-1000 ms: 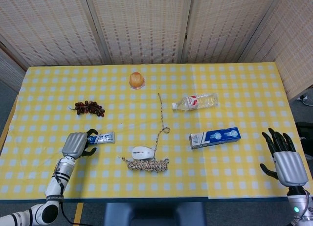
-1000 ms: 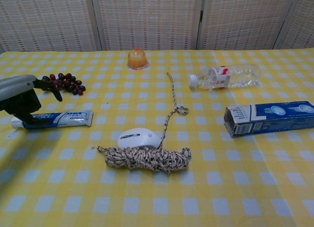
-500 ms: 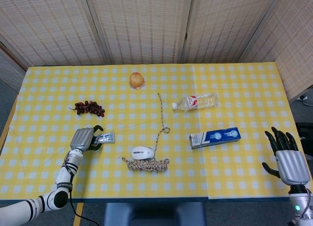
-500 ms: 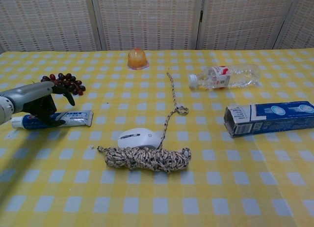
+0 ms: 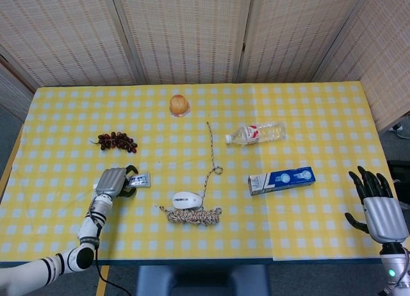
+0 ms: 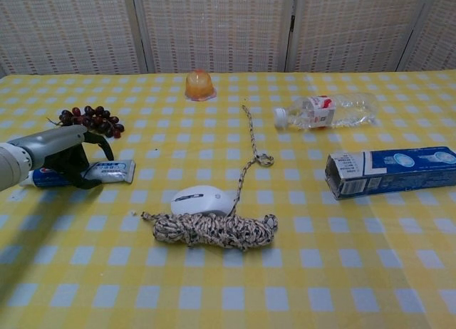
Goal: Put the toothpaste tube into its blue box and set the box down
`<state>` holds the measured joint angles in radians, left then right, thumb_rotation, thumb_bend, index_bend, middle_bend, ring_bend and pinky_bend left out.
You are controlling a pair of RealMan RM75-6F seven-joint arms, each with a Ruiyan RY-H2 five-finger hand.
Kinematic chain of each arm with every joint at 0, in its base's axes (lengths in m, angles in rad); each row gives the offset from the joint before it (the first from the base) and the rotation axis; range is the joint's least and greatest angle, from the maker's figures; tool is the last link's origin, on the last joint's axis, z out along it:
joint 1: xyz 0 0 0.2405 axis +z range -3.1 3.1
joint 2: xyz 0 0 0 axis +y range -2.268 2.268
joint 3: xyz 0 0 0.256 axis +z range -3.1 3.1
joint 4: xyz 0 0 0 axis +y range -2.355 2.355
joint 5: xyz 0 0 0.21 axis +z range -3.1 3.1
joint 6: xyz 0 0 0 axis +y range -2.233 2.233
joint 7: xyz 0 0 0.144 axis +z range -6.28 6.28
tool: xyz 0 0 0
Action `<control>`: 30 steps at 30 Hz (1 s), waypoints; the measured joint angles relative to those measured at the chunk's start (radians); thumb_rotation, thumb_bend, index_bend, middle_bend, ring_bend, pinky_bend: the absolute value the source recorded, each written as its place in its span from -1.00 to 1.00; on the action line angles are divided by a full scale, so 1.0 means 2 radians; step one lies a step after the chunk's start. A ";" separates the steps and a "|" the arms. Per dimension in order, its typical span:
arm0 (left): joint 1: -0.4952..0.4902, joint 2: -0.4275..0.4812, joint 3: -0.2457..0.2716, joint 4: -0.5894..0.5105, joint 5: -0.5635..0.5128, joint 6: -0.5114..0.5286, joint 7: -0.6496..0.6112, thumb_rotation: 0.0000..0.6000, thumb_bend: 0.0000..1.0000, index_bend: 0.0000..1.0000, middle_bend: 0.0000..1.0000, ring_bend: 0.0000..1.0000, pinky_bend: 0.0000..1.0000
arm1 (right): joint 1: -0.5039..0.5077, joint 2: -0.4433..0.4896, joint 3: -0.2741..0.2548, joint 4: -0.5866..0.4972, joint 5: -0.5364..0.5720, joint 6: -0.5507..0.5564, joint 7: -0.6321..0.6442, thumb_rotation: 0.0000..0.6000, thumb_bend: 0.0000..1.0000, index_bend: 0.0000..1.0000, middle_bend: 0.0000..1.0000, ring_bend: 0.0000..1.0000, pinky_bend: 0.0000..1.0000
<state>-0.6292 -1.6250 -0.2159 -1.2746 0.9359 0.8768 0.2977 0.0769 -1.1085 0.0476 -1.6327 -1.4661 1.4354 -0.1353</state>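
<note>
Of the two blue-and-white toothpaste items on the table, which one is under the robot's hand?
The toothpaste tube, under the left hand. The blue box lies untouched far to the right.

No print is readable (box (image 6: 393,171) and tube (image 6: 107,171) too blurred).

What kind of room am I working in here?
Probably a staged test area, not a home: woven folding screens wall off the table, and unrelated props, grapes, a computer mouse and a rope bundle, lie on the checked cloth.
</note>
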 measured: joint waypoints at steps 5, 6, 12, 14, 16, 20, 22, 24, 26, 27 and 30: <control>-0.002 -0.010 0.007 0.018 0.010 0.006 -0.001 1.00 -0.29 0.23 1.00 1.00 1.00 | 0.000 -0.001 0.000 0.000 0.000 0.000 -0.002 1.00 -0.50 -1.00 -1.00 -1.00 -1.00; -0.003 -0.012 0.008 0.019 0.014 0.009 -0.003 1.00 -0.29 0.32 1.00 1.00 1.00 | 0.000 -0.002 0.000 0.000 0.000 0.000 -0.002 1.00 -0.50 -1.00 -1.00 -1.00 -1.00; 0.003 -0.019 0.008 0.018 0.050 0.048 -0.028 1.00 -0.13 0.87 1.00 1.00 1.00 | 0.002 -0.003 0.000 0.002 0.002 -0.006 -0.004 1.00 -0.50 -1.00 -1.00 -1.00 -1.00; 0.007 -0.018 0.007 0.012 0.062 0.057 -0.048 1.00 -0.05 0.94 1.00 1.00 1.00 | 0.005 -0.003 0.000 0.003 0.004 -0.014 -0.003 1.00 -0.49 -1.00 -1.00 -1.00 -1.00; 0.013 -0.015 0.006 0.000 0.078 0.069 -0.071 1.00 -0.02 0.98 1.00 1.00 1.00 | 0.011 -0.003 0.000 0.006 0.006 -0.027 -0.001 1.00 -0.50 -1.00 -1.00 -1.00 -1.00; 0.024 -0.003 0.002 -0.036 0.100 0.093 -0.106 1.00 0.02 1.00 1.00 1.00 1.00 | 0.027 -0.003 0.003 0.016 0.012 -0.054 0.008 1.00 -0.50 -1.00 -1.00 -1.00 -1.00; 0.029 0.006 -0.001 -0.056 0.105 0.100 -0.120 1.00 0.03 1.00 1.00 1.00 1.00 | 0.035 -0.004 0.005 0.022 0.016 -0.068 0.012 1.00 -0.50 -1.00 -1.00 -1.00 -1.00; 0.036 0.018 -0.004 -0.085 0.106 0.104 -0.135 1.00 0.05 1.00 1.00 1.00 1.00 | 0.047 -0.003 0.007 0.026 0.020 -0.093 0.019 1.00 -0.50 -1.00 -1.00 -1.00 -1.00; 0.041 0.033 -0.008 -0.116 0.104 0.104 -0.150 1.00 0.08 1.00 1.00 1.00 1.00 | 0.059 -0.001 0.008 0.029 0.027 -0.121 0.027 1.00 -0.49 -1.00 -1.00 -1.00 -1.00; 0.045 0.044 -0.010 -0.139 0.100 0.103 -0.160 1.00 0.09 1.00 1.00 1.00 1.00 | 0.066 -0.001 0.009 0.031 0.030 -0.136 0.031 1.00 -0.50 -1.00 -1.00 -0.99 -1.00; 0.055 0.078 -0.016 -0.199 0.086 0.092 -0.190 1.00 0.11 1.00 1.00 1.00 1.00 | 0.092 -0.004 0.013 0.041 0.048 -0.178 0.034 1.00 -0.50 -1.00 -1.00 -0.93 -1.00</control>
<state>-0.5201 -1.4685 -0.2482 -1.6726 1.1071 1.0614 -0.0822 0.2617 -1.1161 0.0742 -1.5509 -1.3708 1.0798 -0.0671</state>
